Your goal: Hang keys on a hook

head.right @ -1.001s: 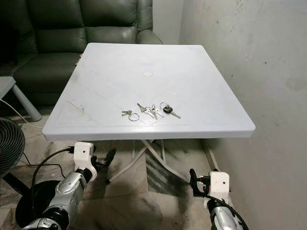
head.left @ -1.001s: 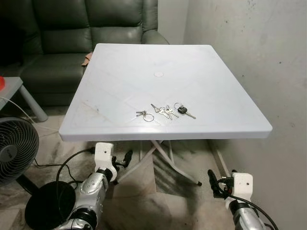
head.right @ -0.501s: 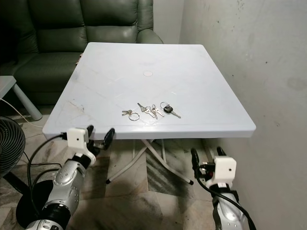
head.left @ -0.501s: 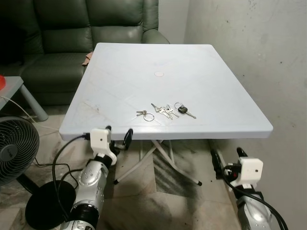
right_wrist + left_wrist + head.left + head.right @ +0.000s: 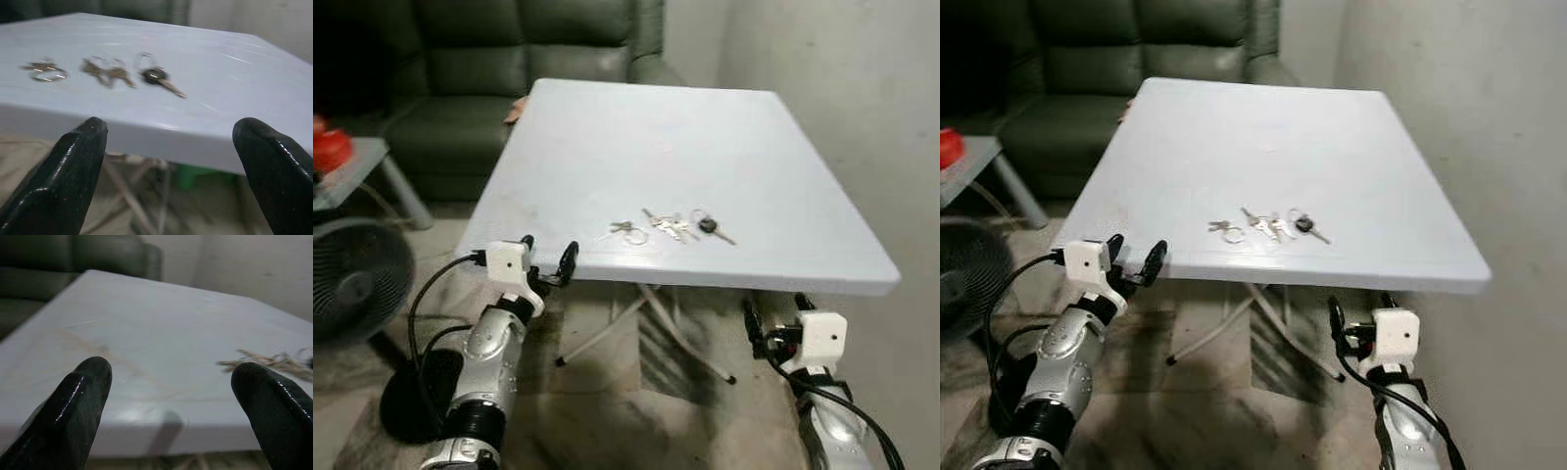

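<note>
Reaching for the keys comes first: three small bunches lie in a row near the front edge of the white plastic table point(image 5: 607, 127), the black-headed key point(image 5: 710, 226) being the one nearest the right gripper point(image 5: 773, 311). That gripper hangs just in front of the table edge with fingers spread wide, as does the left gripper point(image 5: 548, 257) at the front left corner. To my judgement the right arm must rise above the tabletop and descend vertically upon one bunch, pinching its ring, since flat keys slide easily on smooth plastic; no hook is visible.
</note>
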Robot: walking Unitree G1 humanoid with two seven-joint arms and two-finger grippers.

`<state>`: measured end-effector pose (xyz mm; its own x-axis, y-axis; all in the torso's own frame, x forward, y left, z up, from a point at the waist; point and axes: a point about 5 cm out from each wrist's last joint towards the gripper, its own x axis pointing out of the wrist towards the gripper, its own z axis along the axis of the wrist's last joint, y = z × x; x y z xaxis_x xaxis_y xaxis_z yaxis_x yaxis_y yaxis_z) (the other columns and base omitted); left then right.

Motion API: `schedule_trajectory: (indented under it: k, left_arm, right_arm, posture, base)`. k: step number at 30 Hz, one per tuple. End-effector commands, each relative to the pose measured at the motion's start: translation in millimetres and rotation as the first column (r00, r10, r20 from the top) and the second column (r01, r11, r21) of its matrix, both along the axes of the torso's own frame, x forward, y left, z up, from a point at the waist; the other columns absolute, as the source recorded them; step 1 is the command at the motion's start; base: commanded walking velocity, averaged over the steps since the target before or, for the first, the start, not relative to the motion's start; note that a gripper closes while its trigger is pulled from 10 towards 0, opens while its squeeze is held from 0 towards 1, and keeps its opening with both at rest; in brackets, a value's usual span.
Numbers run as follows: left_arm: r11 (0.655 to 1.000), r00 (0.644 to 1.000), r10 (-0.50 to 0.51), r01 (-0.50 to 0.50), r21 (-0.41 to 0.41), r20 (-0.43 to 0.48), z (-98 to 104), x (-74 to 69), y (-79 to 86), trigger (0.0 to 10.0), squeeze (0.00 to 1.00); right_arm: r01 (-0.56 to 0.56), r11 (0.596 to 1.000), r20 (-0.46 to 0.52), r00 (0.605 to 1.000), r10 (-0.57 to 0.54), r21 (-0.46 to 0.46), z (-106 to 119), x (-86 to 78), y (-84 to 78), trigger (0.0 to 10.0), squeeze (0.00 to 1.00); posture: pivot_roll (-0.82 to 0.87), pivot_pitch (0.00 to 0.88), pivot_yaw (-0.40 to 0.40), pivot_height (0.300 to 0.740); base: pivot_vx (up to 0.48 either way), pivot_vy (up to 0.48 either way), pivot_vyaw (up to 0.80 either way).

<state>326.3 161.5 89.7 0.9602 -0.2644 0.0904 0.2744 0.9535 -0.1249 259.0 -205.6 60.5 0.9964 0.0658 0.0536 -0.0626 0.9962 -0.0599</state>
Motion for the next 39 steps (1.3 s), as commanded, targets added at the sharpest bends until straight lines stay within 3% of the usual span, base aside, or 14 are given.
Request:
schedule_trajectory:
  k: [1, 9, 13, 39]
  left_arm:
    - [1.0, 1.0, -0.006, 0.006, 0.015, 0.005, 4.3, 1.3, -1.3, 10.0, 0.0]
    - [1.0, 1.0, -0.029, 0.029, 0.003, -0.006, 6.8, 3.0, -5.5, 10.0, 0.0]
    - [0.999, 0.999, -0.032, 0.033, 0.002, -0.012, 8.0, 4.3, -6.1, 10.0, 0.0]
    - [0.997, 0.998, -0.067, 0.068, -0.035, 0.016, 23.7, 10.1, -10.6, 10.0, 0.0]
  right_arm:
    - [0.01, 1.0, -0.004, 1.0, -0.01, -0.006, 2.3, -0.3, -2.4, 10.0, 0.0]
    - [0.014, 1.0, -0.008, 1.0, -0.014, -0.01, 5.3, -1.7, -3.1, 10.0, 0.0]
    - [0.016, 0.999, -0.007, 1.0, -0.016, 0.031, 5.7, -1.2, -2.8, 10.0, 0.0]
    - [-0.009, 0.999, 0.045, 0.999, 0.008, 0.032, 24.4, 3.8, -2.0, 10.0, 0.0]
  posture:
    - [-0.02, 0.0, -0.003, 0.74]
    - [-0.02, 0.0, -0.003, 0.74]
    - [-0.02, 0.0, -0.004, 0.74]
    - [-0.02, 0.0, -0.006, 0.74]
  base:
    - [0.0, 0.0, 0.8]
    - [0.0, 0.0, 0.8]
    - [0.0, 0.0, 0.0]
    - [0.0, 0.0, 0.0]
